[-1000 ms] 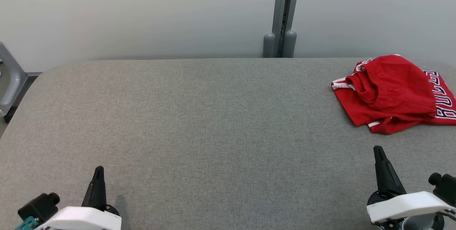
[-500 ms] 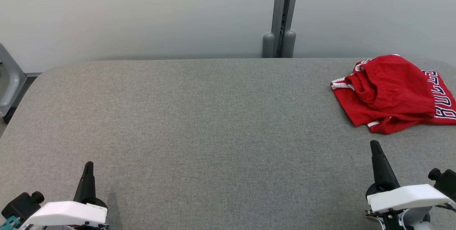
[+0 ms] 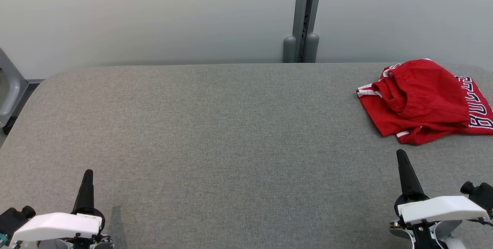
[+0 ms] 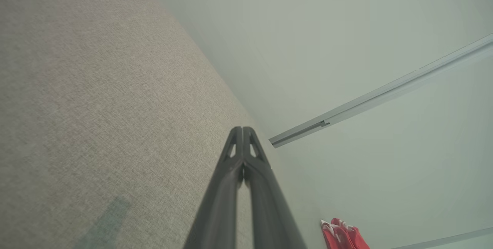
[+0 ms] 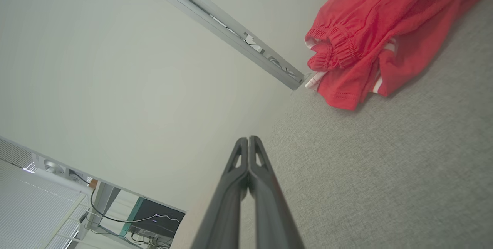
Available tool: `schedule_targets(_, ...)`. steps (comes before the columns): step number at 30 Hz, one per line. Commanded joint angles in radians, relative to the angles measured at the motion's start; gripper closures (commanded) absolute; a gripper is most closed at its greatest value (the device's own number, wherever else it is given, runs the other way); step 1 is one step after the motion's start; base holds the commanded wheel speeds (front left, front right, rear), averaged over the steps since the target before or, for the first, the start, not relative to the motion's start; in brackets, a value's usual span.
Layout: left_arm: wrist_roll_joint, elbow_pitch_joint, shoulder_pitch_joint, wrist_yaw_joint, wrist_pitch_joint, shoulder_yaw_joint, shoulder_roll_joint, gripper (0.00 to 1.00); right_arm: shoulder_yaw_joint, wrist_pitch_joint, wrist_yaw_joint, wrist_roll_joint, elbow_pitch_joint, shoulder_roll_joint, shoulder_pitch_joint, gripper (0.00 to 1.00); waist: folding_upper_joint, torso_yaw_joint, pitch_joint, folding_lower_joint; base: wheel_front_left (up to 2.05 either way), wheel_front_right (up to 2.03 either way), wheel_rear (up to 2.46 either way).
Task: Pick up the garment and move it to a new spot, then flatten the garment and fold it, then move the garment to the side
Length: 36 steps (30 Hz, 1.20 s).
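The garment (image 3: 423, 100) is a pair of red shorts with white stripes and dark lettering, lying crumpled at the far right of the grey padded table (image 3: 215, 125). It appears again in the right wrist view, garment (image 5: 385, 29), and small in the left wrist view, garment (image 4: 342, 235). My right gripper (image 3: 401, 155) stands shut and empty at the lower right, a short way in front of the shorts. My left gripper (image 3: 88, 173) is shut and empty at the lower left, far from them. Each wrist view shows its fingers pressed together: left gripper (image 4: 242, 128), right gripper (image 5: 248, 138).
A pale wall runs behind the table with a grey vertical post (image 3: 306, 14) at its middle. A grey frame part (image 3: 7, 87) stands off the table's left end. The table's rounded left corner lies near it.
Both grippers have moved slightly higher in the head view, the left one also shifting left. The garment lies where it was.
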Motion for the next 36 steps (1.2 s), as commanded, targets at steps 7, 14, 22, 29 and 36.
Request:
schedule_targets(7, -0.082, -0.014, -0.042, -0.006, 0.032, 0.027, 0.007, 1.0, 0.004, 0.012, 0.001, 0.083, -0.003, -0.001, -0.034, 1.0, -0.0001, -0.001, 0.0, 0.0, 0.0, 0.0, 0.0)
schedule_targets(14, -0.147, -0.015, -0.052, -0.007, 0.062, 0.047, 0.008, 1.0, 0.009, 0.02, 0.001, 0.15, 0.003, 0.003, -0.043, 1.0, -0.0001, -0.002, -0.001, 0.0, 0.0, 0.0, 0.0)
schedule_targets(22, -0.217, -0.015, -0.063, -0.008, 0.092, 0.067, 0.009, 1.0, 0.014, 0.029, 0.001, 0.221, 0.009, 0.008, -0.051, 1.0, -0.0001, -0.004, -0.001, 0.0, 0.0, 0.0, 0.0)
schedule_targets(29, -0.275, -0.016, -0.071, -0.009, 0.119, 0.084, 0.009, 1.0, 0.018, 0.036, 0.001, 0.281, 0.014, 0.012, -0.062, 1.0, -0.0001, -0.005, -0.002, 0.0, 0.0, 0.0, 0.0)
schedule_targets(36, -0.329, -0.017, -0.079, -0.01, 0.143, 0.1, 0.01, 1.0, 0.021, 0.045, 0.001, 0.336, 0.019, 0.016, -0.068, 1.0, -0.0001, -0.006, -0.002, 0.0, 0.0, 0.0, 0.0)
